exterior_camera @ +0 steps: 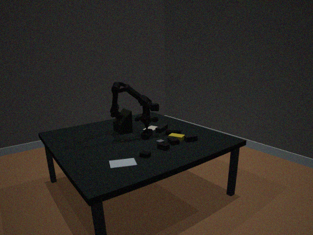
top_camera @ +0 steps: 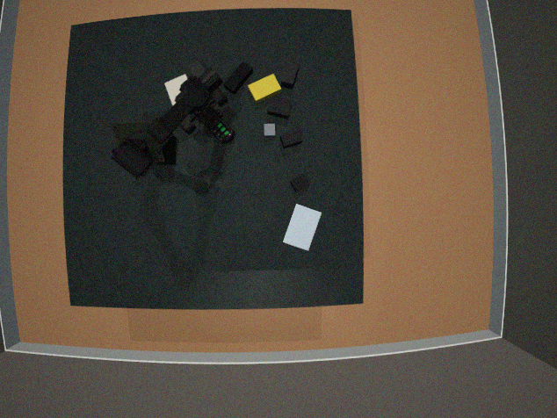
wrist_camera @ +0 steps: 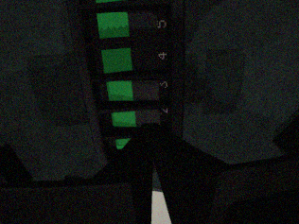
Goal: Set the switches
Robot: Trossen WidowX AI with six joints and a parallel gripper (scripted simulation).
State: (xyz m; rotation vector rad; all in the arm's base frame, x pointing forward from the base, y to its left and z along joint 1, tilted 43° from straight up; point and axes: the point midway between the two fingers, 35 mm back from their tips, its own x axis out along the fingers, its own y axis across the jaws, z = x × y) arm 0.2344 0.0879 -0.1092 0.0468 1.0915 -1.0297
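The controller unit (top_camera: pixel 223 131) (exterior_camera: pixel 146 135) (wrist_camera: pixel 176 70) sits on its base on the dark bench, top up. In the wrist view its switches run up the picture, green ends left, dark ends right, with numbers 2 to 5 readable. Switch 4 (wrist_camera: pixel 117 60) shows a duller green end and a blacker dark end than switches 2 (wrist_camera: pixel 124 119) and 3 (wrist_camera: pixel 120 91). Switch 6 is mostly cut off at the top edge. My gripper (exterior_camera: pixel 147 128) (wrist_camera: pixel 149 129) is shut and empty, pointing down, its tips over the unit's low-number end, hiding most of switch 1. The underside label is hidden.
A yellow block (top_camera: pixel 264 87) (exterior_camera: pixel 176 137), a small grey square (top_camera: pixel 269 129) and several dark modules lie beyond the unit. A cream sheet (top_camera: pixel 173 90) lies partly under the arm in the top view. A pale sheet (top_camera: pixel 302 227) (exterior_camera: pixel 123 163) lies farther off.
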